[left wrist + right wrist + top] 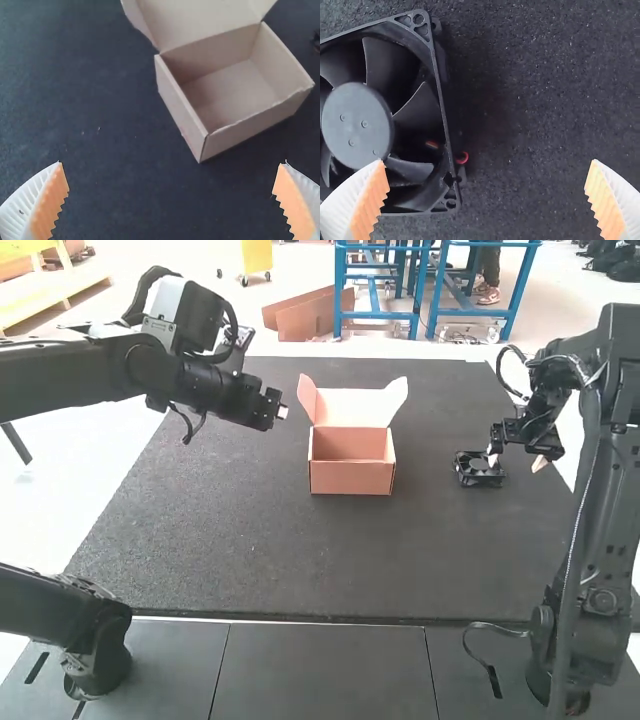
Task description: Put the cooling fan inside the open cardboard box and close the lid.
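Partly, the cooling fan (375, 115) is cut off by the right wrist view's edge. It is seen flat on the black mat (250, 540), right of the open cardboard box (351, 462). The right gripper (518, 453) beside it and the left gripper (170, 167) are both spread wide.

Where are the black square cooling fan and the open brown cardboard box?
black square cooling fan (356, 125), right wrist view, on its round hub.
open brown cardboard box (351, 477), high view, on its front wall.

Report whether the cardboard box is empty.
Empty: in the left wrist view the cardboard box shows a bare floor, lid up; the cooling fan lies outside on the mat.
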